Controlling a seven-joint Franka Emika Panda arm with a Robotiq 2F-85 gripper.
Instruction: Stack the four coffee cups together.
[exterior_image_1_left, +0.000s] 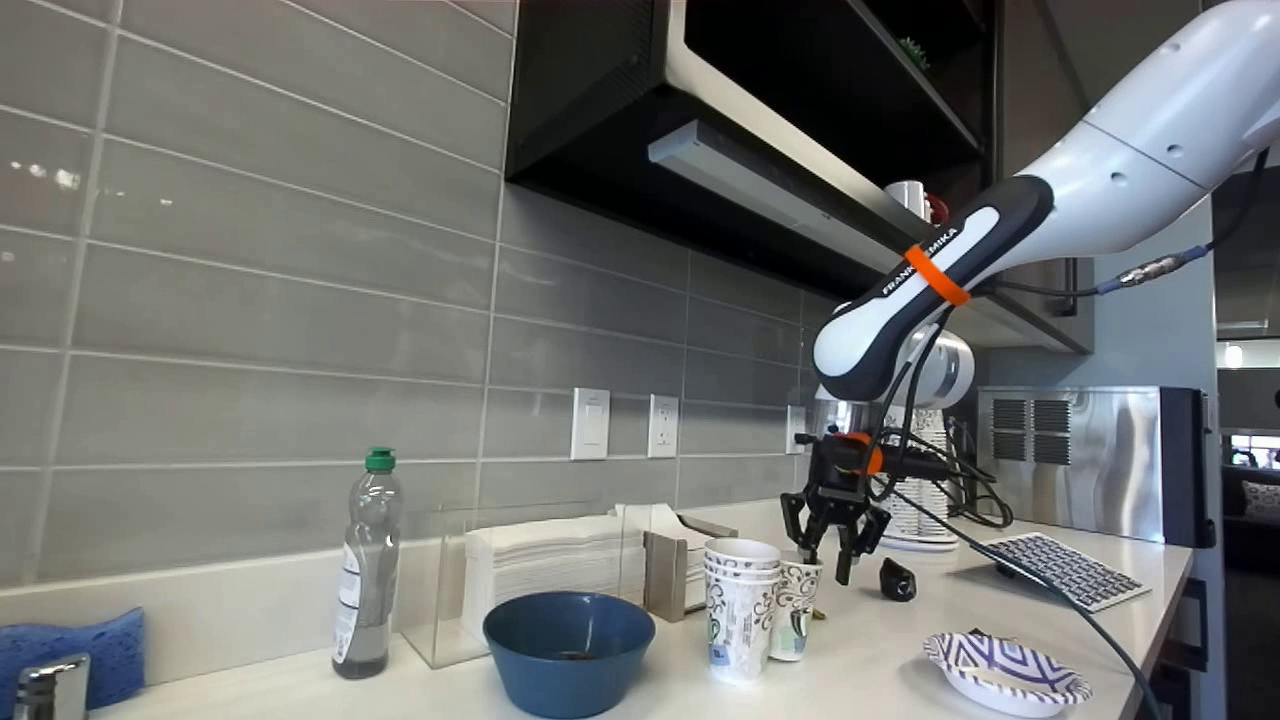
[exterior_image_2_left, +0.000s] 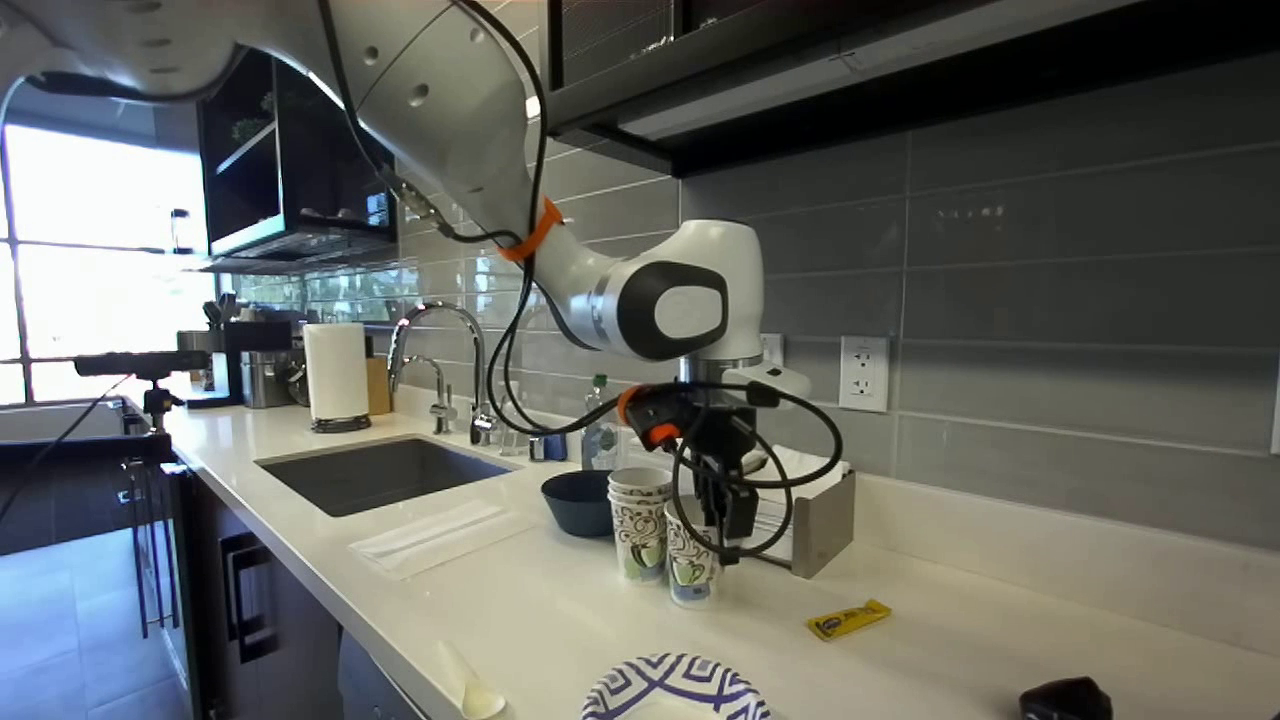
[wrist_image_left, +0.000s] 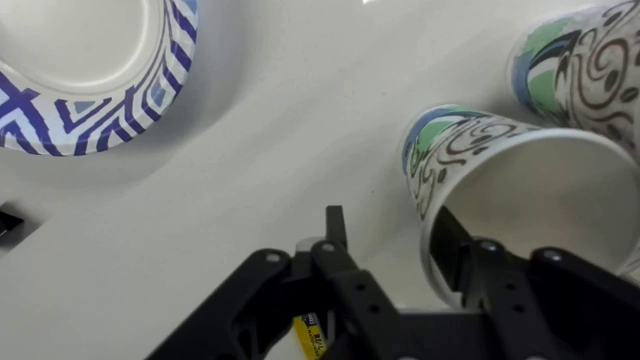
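Straddling the wall of the single white tapered paper cup with brown swirls (wrist_image_left: 530, 200), the black two-jawed gripper (wrist_image_left: 389, 220) has its jaws spread, one inside the mouth, one outside, probably so that closing will pinch this wall. Whether the inner jaw touches paper, I cannot tell. Just beside this cup, toward nine o'clock in an exterior view, stands the upright stack of matching printed paper cups (exterior_image_1_left: 741, 615), presumably serving as base for the last one. Three rims show; the nested bodies are hidden, and the wrist view cuts the stack off. Farther, at that view's ten o'clock, lies the round white paper dish with violet zigzags (wrist_image_left: 125, 112), also cut off.
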